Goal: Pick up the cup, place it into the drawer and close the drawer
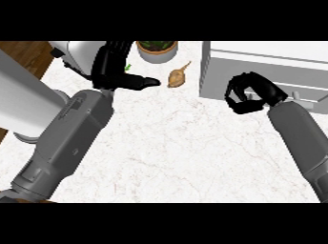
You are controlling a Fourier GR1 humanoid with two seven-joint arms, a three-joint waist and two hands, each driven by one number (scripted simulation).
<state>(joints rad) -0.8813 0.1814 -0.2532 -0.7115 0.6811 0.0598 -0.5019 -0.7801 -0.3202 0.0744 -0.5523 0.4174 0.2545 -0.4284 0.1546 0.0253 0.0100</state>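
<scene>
Drawer unit point(265, 66) right on counter point(174, 143); potted plant point(157, 50) behind, left of it.

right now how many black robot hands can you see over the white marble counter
2. The black left hand is at the upper left, beside the grey plant pot. The black right hand is at the right, fingers curled, against the front of the white drawer unit.
</scene>
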